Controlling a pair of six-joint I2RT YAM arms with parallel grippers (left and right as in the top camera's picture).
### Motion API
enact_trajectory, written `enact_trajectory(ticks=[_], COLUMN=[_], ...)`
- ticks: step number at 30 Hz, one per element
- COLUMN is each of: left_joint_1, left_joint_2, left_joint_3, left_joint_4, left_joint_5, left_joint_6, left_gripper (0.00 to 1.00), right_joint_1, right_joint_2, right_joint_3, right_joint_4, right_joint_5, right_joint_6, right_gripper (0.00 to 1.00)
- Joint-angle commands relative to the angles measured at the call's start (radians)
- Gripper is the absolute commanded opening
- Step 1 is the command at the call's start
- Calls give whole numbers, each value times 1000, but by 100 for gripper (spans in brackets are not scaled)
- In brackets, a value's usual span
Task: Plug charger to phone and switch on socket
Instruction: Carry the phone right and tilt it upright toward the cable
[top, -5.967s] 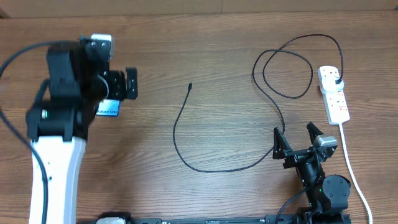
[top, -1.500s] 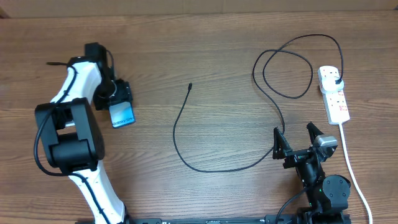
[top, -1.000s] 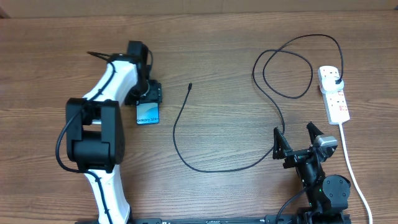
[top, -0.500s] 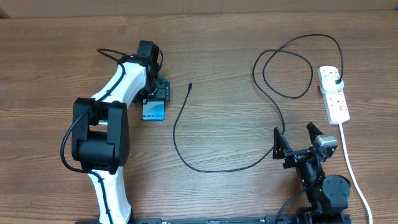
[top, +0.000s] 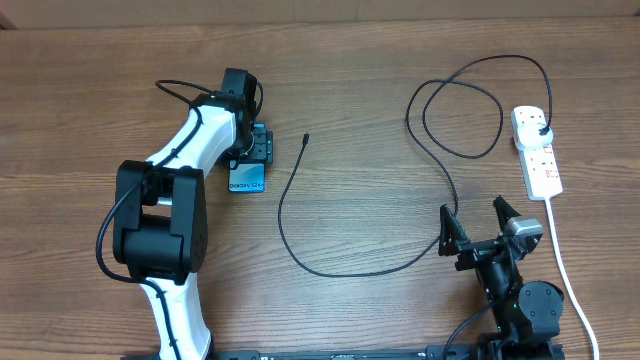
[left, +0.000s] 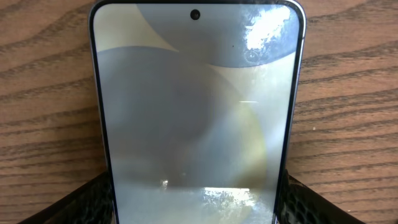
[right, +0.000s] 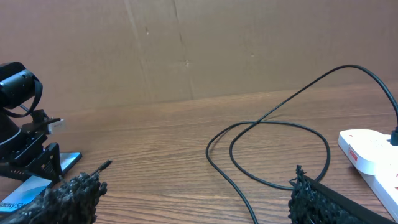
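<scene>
The phone (top: 246, 178) lies face up on the wood, its far end between the fingers of my left gripper (top: 256, 150). In the left wrist view the phone (left: 196, 106) fills the frame, and the left gripper (left: 196, 202) is shut on it, a black pad (left: 81, 202) against each long edge. The charger's connector tip (top: 306, 137) rests just right of the phone. Its thin black cable (top: 283, 225) curves across the table, loops, and ends in a plug in the socket (top: 537, 152). My right gripper (top: 478, 226) stands open near the front edge, close beside the cable and holding nothing.
The socket's thick white cord (top: 565, 270) runs down the right side to the front edge. In the right wrist view a cardboard wall (right: 199, 43) closes off the far side, with the cable loop (right: 267, 124) and the socket (right: 367, 149) ahead of the right gripper (right: 189, 199).
My left arm has carried the phone rightward from the far left to just beside the connector tip; over the last half second it barely shifted. The right arm and cable have not moved.
</scene>
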Motion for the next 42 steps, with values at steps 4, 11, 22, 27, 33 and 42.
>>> enact_trajectory(ticks=[4,11,22,27,33,42], left_joint_1=[-6,-6,-6,-6,-6,-6], left_joint_2=[71,71,71,71,71,71], left_joint_3=[17,193,440,483,519,525], left_joint_4=[-64,-203,-386,-397,-401,-409], left_joint_5=[39,38,79,173,329,685], left_joint_6=[16,16,16,-21,-101,-283], left_gripper=[71,70,71,68,68,56], right_joint_1=[5,5,5,5,5,5], right_joint_2=[-8,-8,-8,-8,-8,-8], right_joint_3=[-6,-6,-6,-6,-6,-6], right_joint_4=[4,4,4,4,4,4], right_joint_5=[-3,-3,-3,-3,-3,-3], right_joint_6=[-1,-1,-1,-1,-1,-1], right_gripper=[100,100,100,100,100,100])
